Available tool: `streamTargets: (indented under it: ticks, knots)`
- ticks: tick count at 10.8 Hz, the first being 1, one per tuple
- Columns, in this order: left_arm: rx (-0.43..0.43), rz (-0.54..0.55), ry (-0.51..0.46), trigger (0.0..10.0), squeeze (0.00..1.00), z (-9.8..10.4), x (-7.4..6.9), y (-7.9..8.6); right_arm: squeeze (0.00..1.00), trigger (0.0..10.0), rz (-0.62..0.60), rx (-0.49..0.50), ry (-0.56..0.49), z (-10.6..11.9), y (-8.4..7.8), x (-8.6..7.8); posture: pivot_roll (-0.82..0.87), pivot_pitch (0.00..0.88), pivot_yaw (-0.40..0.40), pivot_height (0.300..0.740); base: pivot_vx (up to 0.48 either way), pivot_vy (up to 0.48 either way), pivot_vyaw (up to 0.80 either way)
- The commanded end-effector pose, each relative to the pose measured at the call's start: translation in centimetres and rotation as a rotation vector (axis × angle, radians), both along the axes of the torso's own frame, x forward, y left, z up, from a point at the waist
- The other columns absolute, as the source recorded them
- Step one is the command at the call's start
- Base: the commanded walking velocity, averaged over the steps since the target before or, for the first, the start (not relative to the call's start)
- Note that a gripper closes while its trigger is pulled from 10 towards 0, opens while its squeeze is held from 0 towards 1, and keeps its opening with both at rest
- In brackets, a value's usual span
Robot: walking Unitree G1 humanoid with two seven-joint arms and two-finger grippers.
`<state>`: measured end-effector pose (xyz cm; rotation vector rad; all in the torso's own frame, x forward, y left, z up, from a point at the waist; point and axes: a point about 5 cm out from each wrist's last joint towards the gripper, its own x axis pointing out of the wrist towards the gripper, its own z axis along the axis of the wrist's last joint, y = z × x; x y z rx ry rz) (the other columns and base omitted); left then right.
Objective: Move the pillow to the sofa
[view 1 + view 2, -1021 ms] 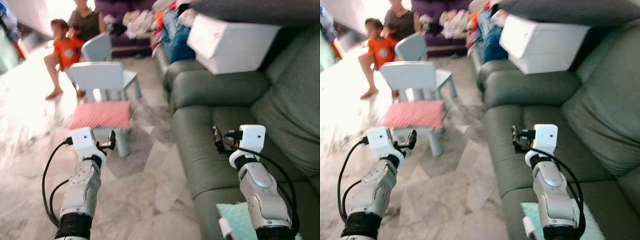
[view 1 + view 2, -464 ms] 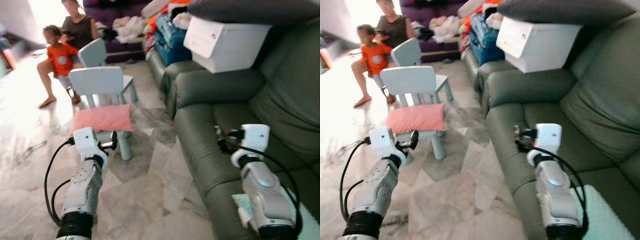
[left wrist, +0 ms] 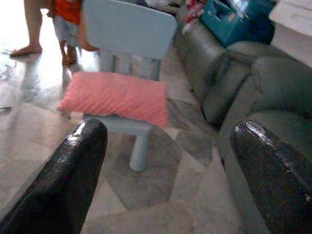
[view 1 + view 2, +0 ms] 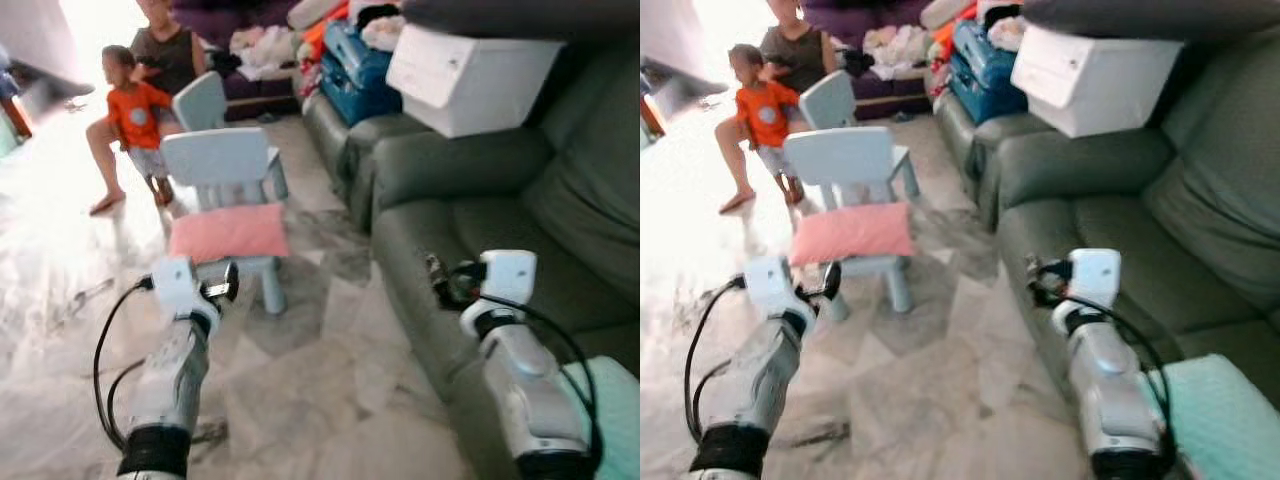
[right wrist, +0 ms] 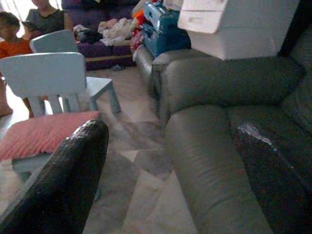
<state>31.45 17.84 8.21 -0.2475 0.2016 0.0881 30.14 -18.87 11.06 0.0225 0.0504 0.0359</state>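
A pink pillow [image 4: 229, 232], flat and rectangular with a finely ribbed cover, lies on the seat of a small pale-blue child's chair [image 4: 222, 165] that stands on the marbled tile floor [image 4: 320, 400]. A second pale-blue chair [image 4: 203, 99] stands just behind it. To the robot's right runs a dark green leather sofa [image 4: 470, 190] with rounded, padded arms; a white storage box [image 4: 470, 62] sits on its armrest, and further back a blue bag [image 4: 355, 55] and heaped clothes fill its cushions. A mint-green textured cushion [image 4: 1220, 415] lies on the sofa seat near the robot.

The left pincer [image 4: 225, 282] is held forward at low height, near the chair and short of the pillow; in the left wrist view its two black fingers [image 3: 73, 175] stand wide apart with nothing between them. The right pincer [image 4: 437, 283] reaches forward over the sofa's front edge, its fingers [image 5: 63, 180] likewise spread wide and empty.

A child in an orange shirt [image 4: 128, 110] and a seated person [image 4: 172, 50] are at the far end of the room.
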Motion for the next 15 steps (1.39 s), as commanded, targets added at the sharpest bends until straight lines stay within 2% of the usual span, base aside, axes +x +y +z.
streamTargets:
  ticks: [1, 4, 8, 11, 15]
  knots:
    - [0.02, 0.035, 0.002, 10.0, 0.0, 0.1, -0.1, 1.2, 0.0, 10.0, 0.032, 0.011, -0.024, 0.6, 1.2, 0.3, -0.14, 0.0, 0.016, 0.74, 0.0, 0.33, 0.0]
    - [0.03, 0.037, -0.022, 10.0, 0.0, 0.6, 0.0, 1.3, 0.0, 10.0, 0.049, 0.008, -0.028, 0.6, 1.4, 0.4, -0.14, 0.0, 0.018, 0.74, 0.0, 0.0, 0.0]
    - [0.048, 0.057, -0.087, 10.0, 0.0, 1.1, 0.0, 1.7, 0.0, 10.0, 0.048, 0.004, -0.025, 0.5, 1.4, 0.3, -0.14, 0.0, 0.021, 0.74, 0.0, 0.0, 0.47]
    - [-0.004, 0.064, -0.091, 10.0, 0.0, 1.1, -0.1, 2.0, 0.0, 10.0, 0.05, 0.005, -0.024, 0.4, 1.4, 0.2, -0.14, 0.0, 0.022, 0.74, 0.0, 0.0, 0.0]
    - [-0.045, 0.067, -0.068, 10.0, 0.0, 0.3, -0.4, 2.1, 0.0, 10.0, 0.061, 0.011, -0.02, 0.4, 1.5, 0.2, -0.14, 0.0, 0.016, 0.74, 0.327, 0.0, 0.0]
